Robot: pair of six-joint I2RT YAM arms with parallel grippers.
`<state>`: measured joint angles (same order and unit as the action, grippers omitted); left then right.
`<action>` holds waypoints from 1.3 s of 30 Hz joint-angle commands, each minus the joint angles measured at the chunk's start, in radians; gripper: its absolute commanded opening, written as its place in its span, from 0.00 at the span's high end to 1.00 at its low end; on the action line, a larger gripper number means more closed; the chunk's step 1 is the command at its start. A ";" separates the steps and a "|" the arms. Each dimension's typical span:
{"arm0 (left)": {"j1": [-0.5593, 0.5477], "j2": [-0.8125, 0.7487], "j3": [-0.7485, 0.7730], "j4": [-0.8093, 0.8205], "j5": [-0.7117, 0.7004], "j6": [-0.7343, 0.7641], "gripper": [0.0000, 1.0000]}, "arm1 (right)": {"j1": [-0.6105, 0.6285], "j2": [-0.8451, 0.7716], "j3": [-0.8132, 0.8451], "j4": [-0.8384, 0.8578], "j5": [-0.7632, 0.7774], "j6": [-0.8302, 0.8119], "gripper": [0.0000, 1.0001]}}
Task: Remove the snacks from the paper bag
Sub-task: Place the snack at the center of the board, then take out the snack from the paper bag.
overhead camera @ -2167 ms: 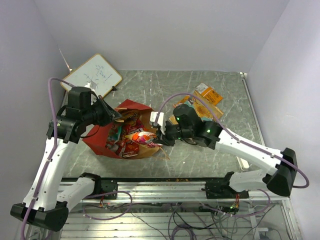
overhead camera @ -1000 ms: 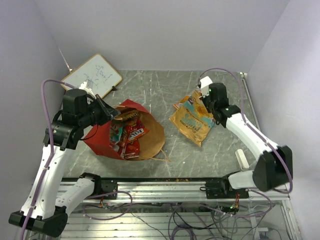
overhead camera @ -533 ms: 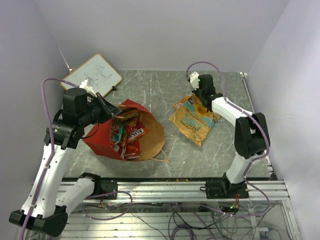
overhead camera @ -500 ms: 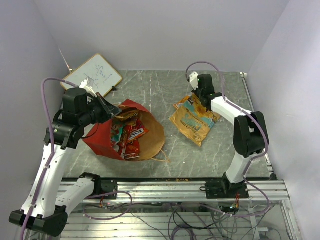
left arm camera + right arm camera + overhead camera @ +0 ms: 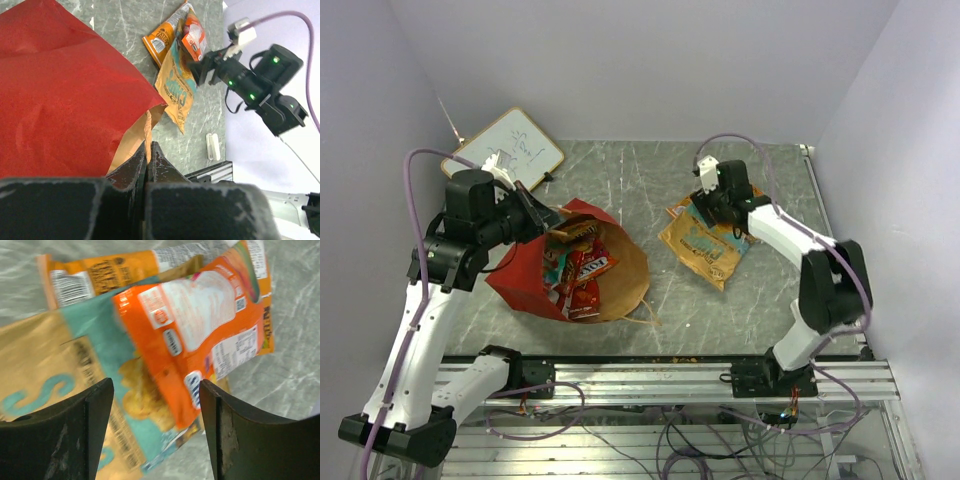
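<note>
Right end effector point(image 5: 155, 385) has swung from the paper bag point(image 5: 518, 278) to the right side of the desk point(image 5: 620, 180) and hangs released, empty, over an orange packet point(image 5: 200, 330) lying on a tan-and-teal packet point(image 5: 45, 370). Left end effector point(image 5: 148, 150) stays clenched on the bag's handle. Red packets point(image 5: 575, 270) remain inside, so more trips look necessary.

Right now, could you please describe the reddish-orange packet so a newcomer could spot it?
Find the red paper bag on the left, then look right to the pile of packets. The reddish-orange packet lies on the large tan-and-teal packet, below the right end effector. Its white panel and redder colour set it apart from the amber packet.
</note>
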<state>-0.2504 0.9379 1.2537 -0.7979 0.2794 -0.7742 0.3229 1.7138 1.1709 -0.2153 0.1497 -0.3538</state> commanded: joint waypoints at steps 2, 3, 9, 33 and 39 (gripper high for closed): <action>-0.004 -0.025 -0.001 0.031 0.024 -0.006 0.93 | 0.006 -0.224 -0.104 -0.027 -0.224 0.140 0.30; -0.004 -0.031 -0.001 0.030 0.022 -0.005 0.93 | 0.007 -0.259 -0.122 -0.020 -0.271 0.162 0.30; -0.004 -0.072 -0.057 0.068 0.058 -0.009 0.93 | 0.077 -0.417 -0.220 0.077 -0.558 0.284 0.30; -0.004 -0.153 -0.188 0.102 0.182 -0.106 0.93 | 0.823 -0.330 -0.325 0.266 -0.477 -0.243 0.39; -0.004 -0.156 -0.182 0.103 0.179 -0.120 0.93 | 0.833 -0.266 -0.323 0.276 -0.459 -0.317 0.40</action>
<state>-0.2504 0.7940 1.0702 -0.7021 0.4351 -0.8803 1.1481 1.4242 0.8310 0.0158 -0.3363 -0.5858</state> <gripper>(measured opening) 0.076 0.606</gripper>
